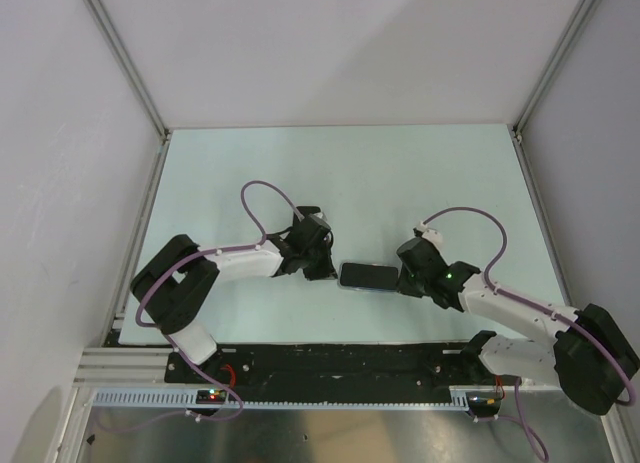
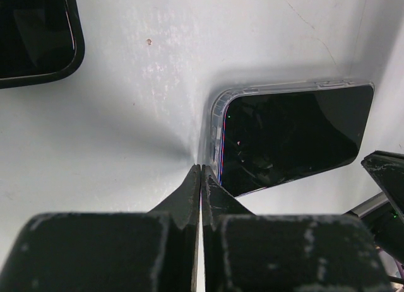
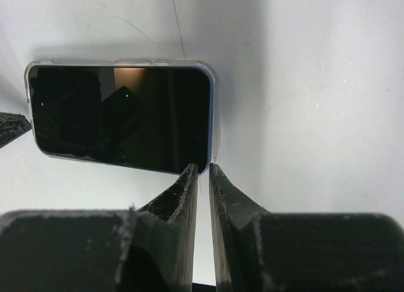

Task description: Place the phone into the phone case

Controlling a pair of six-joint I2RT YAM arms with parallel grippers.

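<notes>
We see the phone [image 1: 367,275] lying screen-up inside the clear phone case [image 2: 216,115] on the table [image 1: 400,173], between the two arms. The left gripper [image 2: 201,169] is pressed fully closed, its tips at one corner of the case. The right gripper [image 3: 202,169] stands a narrow slit apart at the opposite end, clasping nothing.

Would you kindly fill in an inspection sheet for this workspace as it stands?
Surface: pale table, faint scratches.
Job's things: phone lies screen up inside the clear case, between the grippers.
Clutter: second black phone at the left wrist view's edge.
Grippers: left gripper shut, tips at the case's corner; right gripper slightly open, nothing between its fingers.
Cables: a purple cable loops over each arm.
Surroundings: white walls, metal frame posts.
</notes>
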